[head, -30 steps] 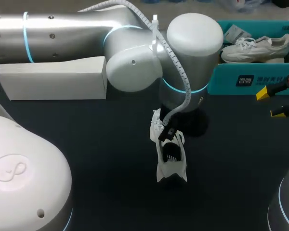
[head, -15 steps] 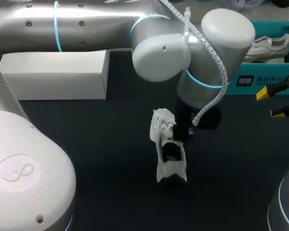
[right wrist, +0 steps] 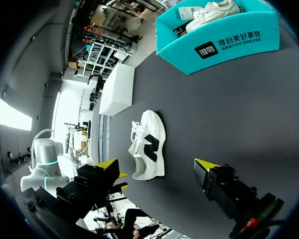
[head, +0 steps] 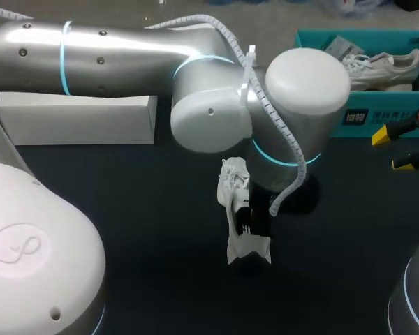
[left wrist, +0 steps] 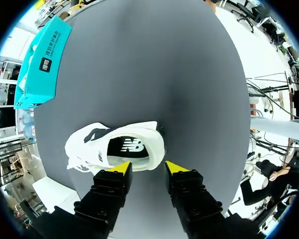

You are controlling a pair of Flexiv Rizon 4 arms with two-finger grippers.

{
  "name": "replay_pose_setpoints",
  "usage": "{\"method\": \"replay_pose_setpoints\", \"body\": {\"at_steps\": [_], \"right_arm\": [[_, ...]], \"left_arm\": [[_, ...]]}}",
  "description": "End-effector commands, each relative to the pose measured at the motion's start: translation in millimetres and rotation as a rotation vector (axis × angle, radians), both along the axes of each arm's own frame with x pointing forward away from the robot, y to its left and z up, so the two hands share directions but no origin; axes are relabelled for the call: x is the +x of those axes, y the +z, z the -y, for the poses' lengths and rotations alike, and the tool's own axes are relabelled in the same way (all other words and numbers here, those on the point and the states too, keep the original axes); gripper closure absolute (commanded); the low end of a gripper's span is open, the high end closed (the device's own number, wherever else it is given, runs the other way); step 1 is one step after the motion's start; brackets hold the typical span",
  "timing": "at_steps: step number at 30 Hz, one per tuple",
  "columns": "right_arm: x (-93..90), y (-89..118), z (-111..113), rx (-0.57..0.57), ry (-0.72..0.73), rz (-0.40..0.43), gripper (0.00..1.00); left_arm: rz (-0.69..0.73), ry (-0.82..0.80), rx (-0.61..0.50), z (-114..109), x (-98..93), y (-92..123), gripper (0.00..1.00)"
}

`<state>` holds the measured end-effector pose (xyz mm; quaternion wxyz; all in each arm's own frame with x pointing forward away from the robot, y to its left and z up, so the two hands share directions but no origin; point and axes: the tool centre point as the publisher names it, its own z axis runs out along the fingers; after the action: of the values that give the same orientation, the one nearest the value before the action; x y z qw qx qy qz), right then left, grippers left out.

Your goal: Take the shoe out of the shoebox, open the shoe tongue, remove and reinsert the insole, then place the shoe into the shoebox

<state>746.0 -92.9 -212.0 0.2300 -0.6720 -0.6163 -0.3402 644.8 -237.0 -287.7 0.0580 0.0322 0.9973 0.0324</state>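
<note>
A white shoe (head: 239, 209) with a black side mark stands upright in the middle of the dark table, its opening facing up. My left arm (head: 293, 112) hangs over it and hides its own gripper in the head view. In the left wrist view my left gripper (left wrist: 148, 168) is open, and the shoe (left wrist: 114, 148) has its heel rim just ahead of the fingertips, with the dark insole (left wrist: 129, 148) showing inside. My right gripper (head: 398, 150) stands open at the table's right edge, well away from the shoe (right wrist: 148, 144). The teal shoebox (head: 356, 115) is at the back right.
A second white shoe (head: 384, 66) lies inside the shoebox (right wrist: 224, 45). A white box lid (head: 77, 118) sits at the back left, also seen as the white lid (right wrist: 117, 89) from the right wrist.
My left gripper's fingers have come apart at the shoe's heel. The left arm swung right and then back left above the shoe. The shoe and the right arm have kept still.
</note>
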Motion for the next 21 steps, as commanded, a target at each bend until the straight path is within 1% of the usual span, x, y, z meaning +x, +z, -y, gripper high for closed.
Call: {"method": "replay_pose_setpoints", "body": {"at_steps": [1,3,7,9,10,13,14,18,21], "right_arm": [[-1.1,-0.1,-0.8,-0.003,-0.003,0.000,0.00],[-1.1,-0.1,-0.8,-0.003,-0.003,0.000,0.00],[-1.1,-0.1,-0.8,-0.003,-0.003,0.000,0.00],[-1.1,-0.1,-0.8,-0.003,-0.003,0.000,0.00],[-1.1,-0.1,-0.8,-0.003,-0.003,0.000,0.00],[-1.1,-0.1,-0.8,-0.003,-0.003,0.000,0.00],[-1.1,-0.1,-0.8,-0.003,-0.003,0.000,0.00],[-1.1,-0.1,-0.8,-0.003,-0.003,0.000,0.00],[-1.1,-0.1,-0.8,-0.003,-0.003,0.000,0.00]], "left_arm": [[0.005,0.011,-0.092,-7.1,-4.6,-1.3,0.04],[0.009,0.009,-0.093,-5.7,-7.6,-2.7,0.00],[-0.008,0.007,-0.100,-0.5,-10.0,-17.0,0.00],[-0.003,-0.009,-0.116,1.0,-11.9,-25.6,0.00],[0.025,-0.012,-0.111,1.8,-12.1,-30.8,0.00],[0.009,-0.014,-0.123,3.0,-11.5,-44.8,0.00],[0.000,-0.024,-0.142,3.5,-12.3,-48.1,0.00],[-0.006,-0.015,-0.127,5.5,-14.5,-60.6,0.00],[-0.027,-0.012,-0.141,3.9,-15.8,-67.3,0.00]]}}
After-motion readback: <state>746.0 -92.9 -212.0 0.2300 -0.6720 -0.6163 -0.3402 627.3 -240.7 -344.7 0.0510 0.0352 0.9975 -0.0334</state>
